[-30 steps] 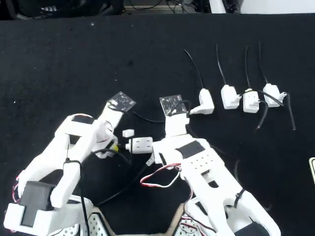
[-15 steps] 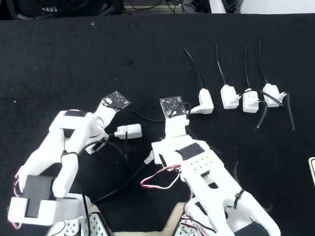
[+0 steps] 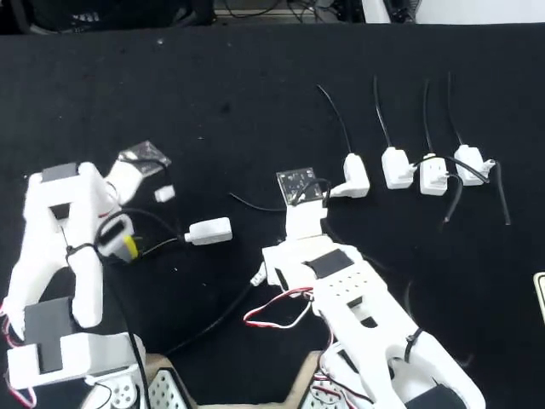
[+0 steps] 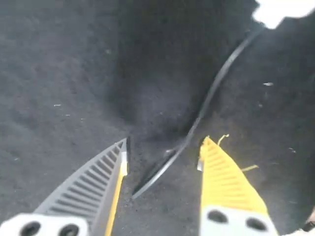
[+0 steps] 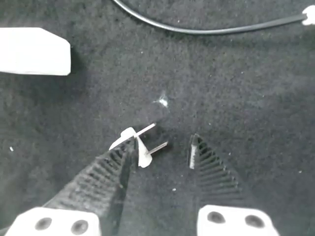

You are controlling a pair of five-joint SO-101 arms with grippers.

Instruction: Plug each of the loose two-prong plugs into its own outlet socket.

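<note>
The high view looks down over the table [image 3: 255, 68]; both wrist views face it closely.

A robotics lab setup: a black cloth-covered counter [image 3: 255, 77] carries two white robot arms [image 3: 358, 298] with exposed wiring [image 3: 277, 307].

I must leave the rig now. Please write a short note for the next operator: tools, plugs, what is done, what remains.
Left tool: open, astride a black cable on the mat.
Right tool: open; a two-prong plug lies beside one finger, not gripped.
A white block with a cable lies loose between the arms.
Four white units stand in a row beyond the right arm; mated or not, I cannot tell.
Left to do: grip the loose plug and seat it in its socket.
</note>
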